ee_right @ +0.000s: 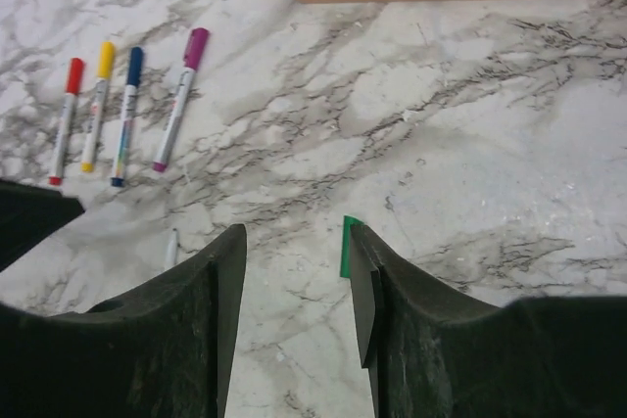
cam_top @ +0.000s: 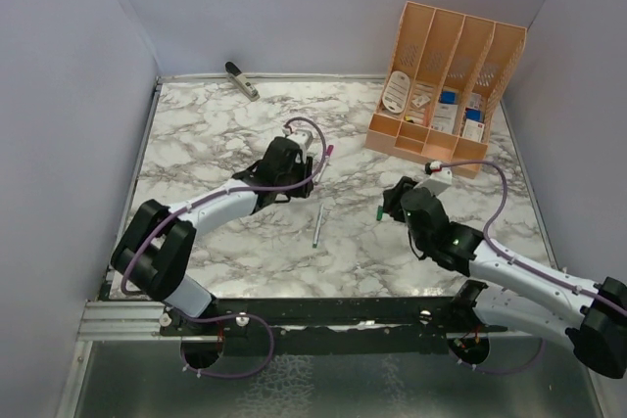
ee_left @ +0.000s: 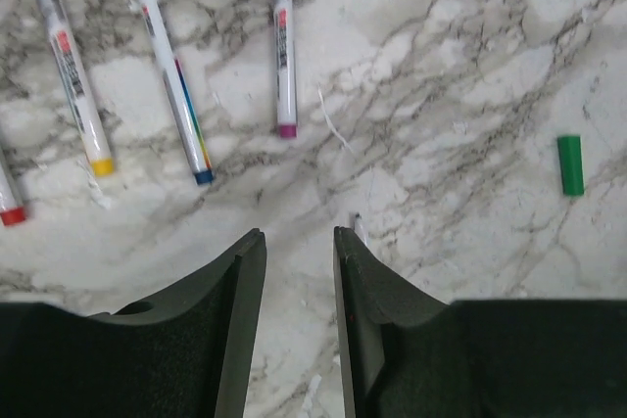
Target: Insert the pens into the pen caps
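Last pair, prob: small green plastic cap [ee_right: 346, 247] lies just beside right gripper [ee_right: 294, 232]; thin white uncapped pen [cam_top: 317, 226] left of cap, apart. Right & left gripper [ee_left: 299, 234] both spread, empty. Next: pinch cap, line up pen.

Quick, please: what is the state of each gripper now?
Left gripper: open, holding nothing.
Right gripper: open, holding nothing; green cap lies beside one finger.
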Tool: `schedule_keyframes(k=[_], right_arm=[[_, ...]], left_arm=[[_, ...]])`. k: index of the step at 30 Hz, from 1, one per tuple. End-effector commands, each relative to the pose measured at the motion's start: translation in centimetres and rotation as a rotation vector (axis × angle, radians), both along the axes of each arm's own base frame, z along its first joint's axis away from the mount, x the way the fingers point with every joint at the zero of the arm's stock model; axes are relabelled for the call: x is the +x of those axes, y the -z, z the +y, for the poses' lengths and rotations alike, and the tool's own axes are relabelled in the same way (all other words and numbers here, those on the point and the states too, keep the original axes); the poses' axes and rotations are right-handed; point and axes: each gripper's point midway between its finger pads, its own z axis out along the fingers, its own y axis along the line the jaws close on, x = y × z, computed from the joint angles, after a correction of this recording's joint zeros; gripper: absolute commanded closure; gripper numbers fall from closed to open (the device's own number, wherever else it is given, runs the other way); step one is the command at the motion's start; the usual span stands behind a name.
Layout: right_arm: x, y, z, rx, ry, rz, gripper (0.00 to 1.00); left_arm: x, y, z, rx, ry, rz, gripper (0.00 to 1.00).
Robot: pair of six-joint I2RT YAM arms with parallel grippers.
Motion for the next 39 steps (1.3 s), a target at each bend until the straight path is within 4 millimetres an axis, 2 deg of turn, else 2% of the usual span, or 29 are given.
schedule_keyframes(k=[1, 6, 11, 24, 29, 34, 39], right_arm=[[0.4, 2.7, -0.3, -0.026, 0.006, 0.122, 0.56], [0.7, 5.2, 1.4, -0.068, -0.047, 0.224, 0.62], [0.8, 6.1, 2.1, -0.055, -0.064, 0.243, 0.67], [0.7, 7.2, 1.3, -0.071, -0.023, 0.255, 0.68], [0.8, 7.0, 1.4, -0.068, -0.020, 0.249, 0.68], [0.7, 7.1, 1.3, -0.064, -0.024, 0.251, 0.68], [0.5, 7.0, 1.2, -0.056, -0.021, 0.249, 0.68]], left_arm=[[-3.8, 1.7, 0.0, 0.015, 0.026, 0.028, 0.63], [-7.5, 3.5, -0.8, 0.059, 0.067, 0.049, 0.63], [-9.4, 4.5, -1.4, 0.057, 0.086, 0.062, 0.63], [-9.7, 5.7, -2.8, 0.070, 0.116, 0.081, 0.62], [-9.2, 6.8, -2.5, 0.150, 0.094, 0.087, 0.62], [-9.6, 8.3, -1.7, 0.231, 0.076, 0.115, 0.61], [-10.8, 9.6, -1.0, 0.289, 0.076, 0.146, 0.72]])
